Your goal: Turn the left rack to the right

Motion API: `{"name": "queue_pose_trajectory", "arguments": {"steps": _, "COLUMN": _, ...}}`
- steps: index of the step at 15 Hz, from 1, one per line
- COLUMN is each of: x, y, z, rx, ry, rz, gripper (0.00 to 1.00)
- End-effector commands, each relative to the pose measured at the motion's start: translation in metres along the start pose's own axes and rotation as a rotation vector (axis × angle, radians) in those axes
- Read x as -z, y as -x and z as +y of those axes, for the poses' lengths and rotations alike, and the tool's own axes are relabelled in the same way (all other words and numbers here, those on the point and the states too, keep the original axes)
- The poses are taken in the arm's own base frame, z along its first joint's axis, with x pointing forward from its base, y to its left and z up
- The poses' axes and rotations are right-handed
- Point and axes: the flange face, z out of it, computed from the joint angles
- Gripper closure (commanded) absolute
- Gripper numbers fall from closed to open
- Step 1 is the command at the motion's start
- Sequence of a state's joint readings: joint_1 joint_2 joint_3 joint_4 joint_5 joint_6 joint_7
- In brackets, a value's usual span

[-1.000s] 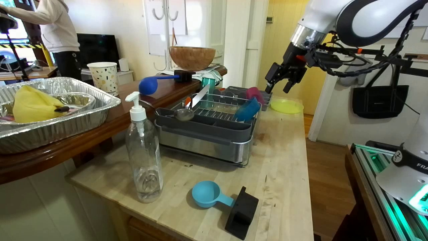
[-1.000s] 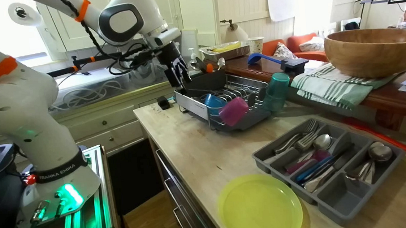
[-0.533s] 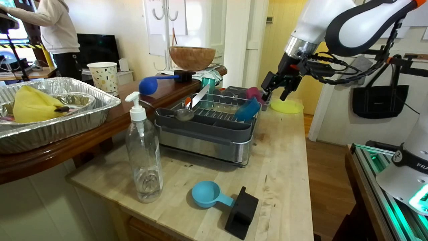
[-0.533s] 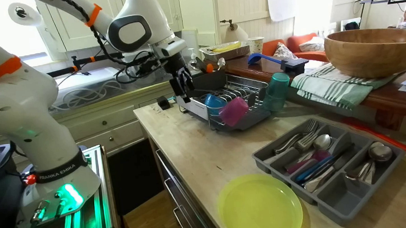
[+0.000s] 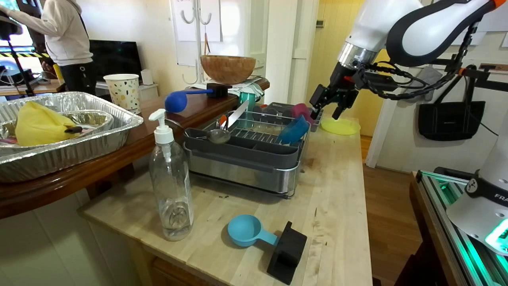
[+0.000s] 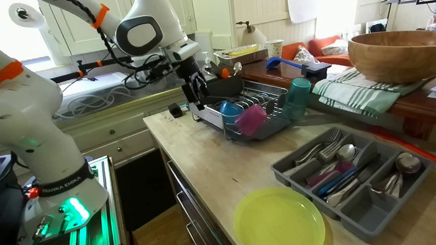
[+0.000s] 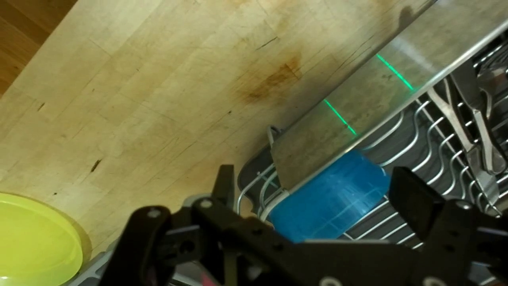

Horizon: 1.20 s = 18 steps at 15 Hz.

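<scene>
In an exterior view, a foil pan (image 5: 71, 151) sits leftmost on a raised wooden ledge (image 5: 91, 171), and a clear pump bottle (image 5: 170, 190) stands upright on the tabletop (image 5: 337, 206). The silver dish rack (image 5: 238, 176) rests on the tabletop right of the bottle, carrying a tilted blue cup (image 5: 294, 130) and a pink cup (image 5: 300, 110). Farther right, the pincer (image 5: 326, 114) points downward, jaws wide apart, near the rack's cup end.

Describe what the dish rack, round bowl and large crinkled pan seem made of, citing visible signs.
Dish rack: probably steel, silvery and glinting, with matte grey parts, perhaps plastic.
Round bowl: likely smooth wood, given its brown grain.
Large crinkled pan: apparently aluminium foil, shiny and creased.
</scene>
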<state>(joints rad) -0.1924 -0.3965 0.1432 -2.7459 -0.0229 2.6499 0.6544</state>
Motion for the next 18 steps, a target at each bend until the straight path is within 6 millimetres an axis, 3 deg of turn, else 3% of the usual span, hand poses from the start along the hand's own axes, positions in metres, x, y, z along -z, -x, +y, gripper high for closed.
{"name": "queue_pose_trajectory", "arguments": {"steps": 1, "x": -0.01, "y": -0.006, "z": -0.007, "rx": -0.046, "ry": -0.01, "rz": -0.016, "gripper": 0.0}}
{"name": "queue_pose_trajectory", "arguments": {"steps": 8, "x": -0.042, "y": -0.015, "z": -0.021, "rx": -0.093, "ry": 0.008, "rz": -0.079, "gripper": 0.0}}
{"name": "queue_pose_trajectory", "arguments": {"steps": 16, "x": -0.067, "y": -0.008, "z": -0.065, "rx": -0.121, "ry": -0.009, "rz": -0.086, "gripper": 0.0}}
{"name": "queue_pose_trajectory", "arguments": {"steps": 18, "x": -0.073, "y": -0.004, "z": -0.069, "rx": -0.127, "ry": 0.002, "rz": -0.102, "gripper": 0.18}}
